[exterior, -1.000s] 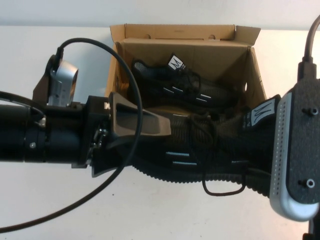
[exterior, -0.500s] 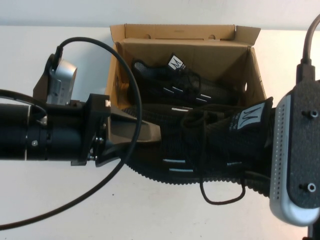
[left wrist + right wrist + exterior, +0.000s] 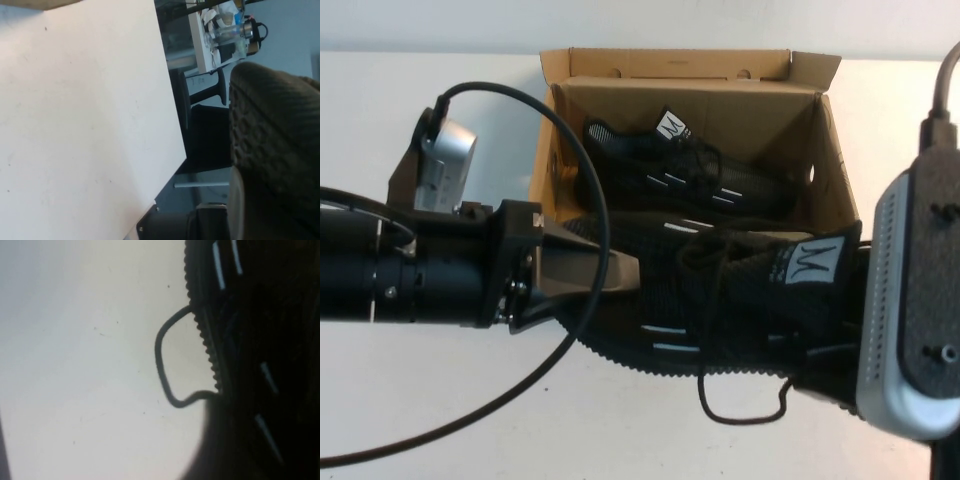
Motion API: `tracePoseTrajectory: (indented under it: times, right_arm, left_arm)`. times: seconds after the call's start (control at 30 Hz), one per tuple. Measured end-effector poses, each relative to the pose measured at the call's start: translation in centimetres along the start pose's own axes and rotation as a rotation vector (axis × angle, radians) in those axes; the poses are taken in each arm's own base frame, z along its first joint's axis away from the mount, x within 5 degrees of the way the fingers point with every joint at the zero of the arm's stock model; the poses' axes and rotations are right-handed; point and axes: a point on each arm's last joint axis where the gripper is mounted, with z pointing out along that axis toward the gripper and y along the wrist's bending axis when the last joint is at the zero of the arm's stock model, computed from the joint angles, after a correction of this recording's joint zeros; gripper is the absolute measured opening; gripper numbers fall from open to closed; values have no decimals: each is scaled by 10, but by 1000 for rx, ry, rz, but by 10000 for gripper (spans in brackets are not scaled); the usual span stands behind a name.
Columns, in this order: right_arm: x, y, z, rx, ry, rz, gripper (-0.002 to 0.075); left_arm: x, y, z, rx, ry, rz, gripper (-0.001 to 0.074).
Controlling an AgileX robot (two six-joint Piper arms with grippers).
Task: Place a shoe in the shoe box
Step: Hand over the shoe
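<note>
A black mesh shoe hangs between my two arms just in front of the shoe box, with its lace dangling. My left gripper is shut on the shoe's toe; the left wrist view shows the ribbed sole pressed against one pale finger. My right gripper sits at the heel, hidden under its wrist housing. The right wrist view shows mostly white table, with the shoe's side and a lace loop at right. A second identical shoe lies inside the brown cardboard box.
The white table spreads in front of and beside the box. A black cable loops over my left arm. In the left wrist view, the table edge shows, with a chair and clutter beyond it.
My left gripper has shut on the shoe's toe. The shoe has shifted slightly toward the table's front, its tongue label has dropped lower, and the lace loop has swung left.
</note>
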Motion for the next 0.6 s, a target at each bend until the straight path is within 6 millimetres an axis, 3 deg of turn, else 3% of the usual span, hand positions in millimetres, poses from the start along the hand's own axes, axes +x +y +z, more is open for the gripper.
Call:
tracePoseTrajectory:
  times: [0.1, 0.2, 0.37, 0.6]
  right_arm:
    - [-1, 0, -5, -10, 14, 37, 472]
    - [0, 0, -12, -21, 42, 83, 534]
    - [-7, -4, -27, -5, 7, 213, 553]
    - [-19, -14, -47, 56, -119, 597, 539]
  left_arm:
    - [-2, 2, 0, -18, -13, 13, 138]
    - [-4, 4, 0, -35, -39, 20, 138]
    - [-8, 6, 0, -64, -81, 46, 137]
    - [-11, 7, -1, -83, -112, 128, 137]
